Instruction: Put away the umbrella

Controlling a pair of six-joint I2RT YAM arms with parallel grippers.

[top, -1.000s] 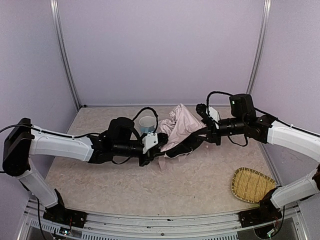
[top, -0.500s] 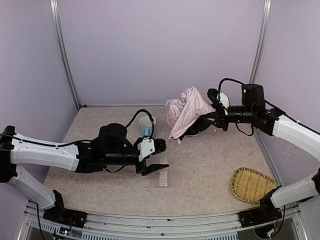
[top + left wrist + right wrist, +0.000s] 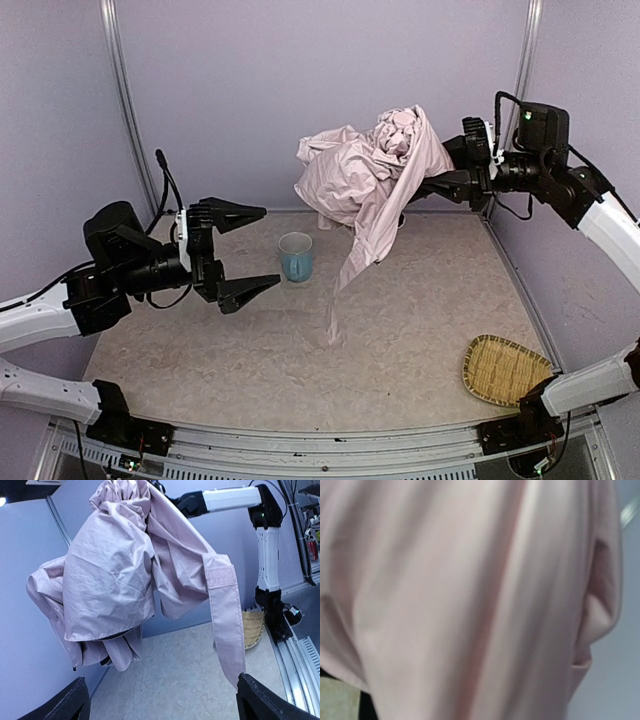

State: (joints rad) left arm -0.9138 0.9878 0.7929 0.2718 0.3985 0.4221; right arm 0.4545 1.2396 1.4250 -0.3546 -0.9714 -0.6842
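The umbrella (image 3: 360, 175) is a crumpled bundle of pale pink fabric hanging high over the back of the table. Black lining shows under it in the left wrist view (image 3: 117, 635). Its closure strap (image 3: 340, 300) dangles down toward the tabletop. My right gripper (image 3: 437, 186) reaches in from the right and is shut on the umbrella, its fingertips buried in the fabric. Pink cloth (image 3: 470, 600) fills most of the right wrist view. My left gripper (image 3: 268, 247) is raised at the left, wide open and empty, well apart from the umbrella. Its fingertips (image 3: 75, 702) are clear of the strap's end (image 3: 227, 645).
A blue cup (image 3: 295, 256) stands on the table below the umbrella's left side. A woven straw basket (image 3: 503, 368) lies at the front right. Lilac walls close in the back and both sides.
My left gripper let go of the umbrella, opened wide and pulled back left and upward. My right arm lifted the umbrella off the table, up and toward the back right.
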